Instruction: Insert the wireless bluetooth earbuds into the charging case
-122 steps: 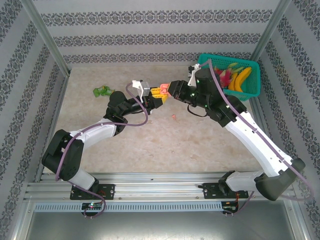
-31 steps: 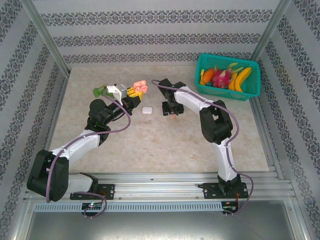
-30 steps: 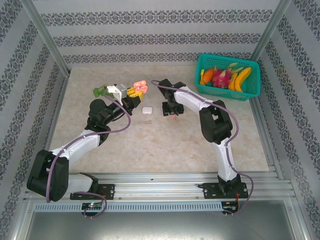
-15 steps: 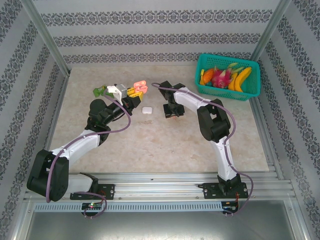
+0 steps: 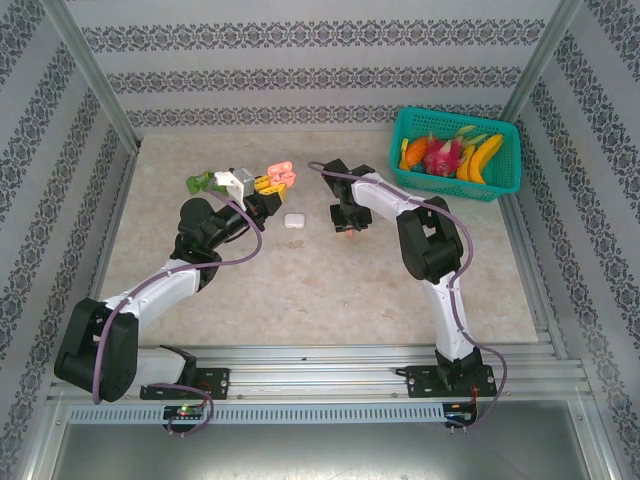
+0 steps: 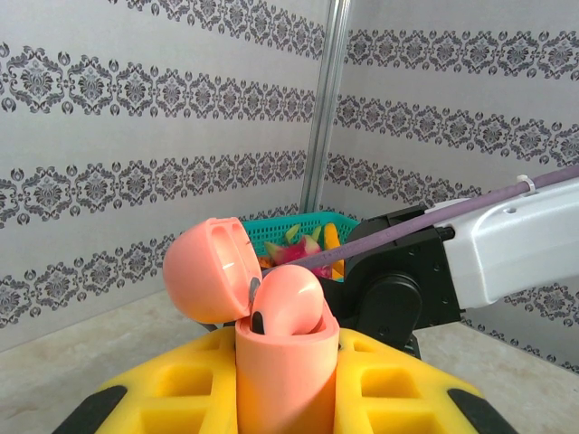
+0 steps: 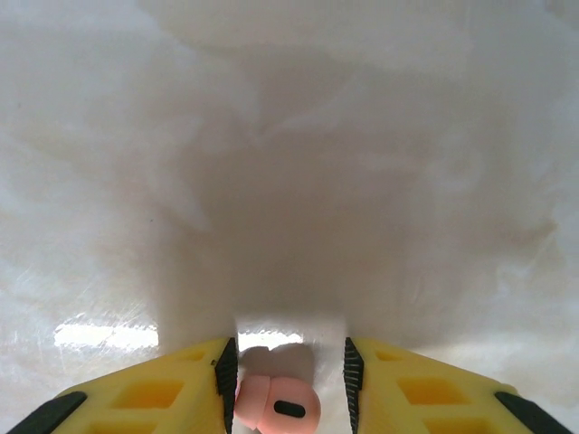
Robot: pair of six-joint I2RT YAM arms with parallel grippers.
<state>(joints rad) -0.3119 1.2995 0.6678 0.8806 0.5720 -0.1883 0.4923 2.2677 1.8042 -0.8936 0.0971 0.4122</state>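
Observation:
My left gripper point(image 5: 268, 183) is raised over the back left of the table, shut on the pink charging case point(image 6: 287, 362). The case's lid point(image 6: 210, 271) is hinged open and one pink earbud point(image 6: 288, 303) sits in it. My right gripper point(image 5: 345, 228) points down at the table, just right of a white case point(image 5: 293, 221). Between its yellow fingers point(image 7: 154, 398) lies another pink earbud point(image 7: 276, 407) on the table. It touches the left pad, and a gap remains at the right pad, so the right gripper point(image 7: 288, 366) is open.
A teal basket point(image 5: 455, 150) of toy fruit stands at the back right corner. A green crumpled item point(image 5: 203, 182) lies at the back left, behind my left gripper. Patterned walls close the table on three sides.
The right gripper's jaws have opened wider and are now around the pink earbud on the table and the wrist has moved far down and sideways. The left arm holds still with the open case.

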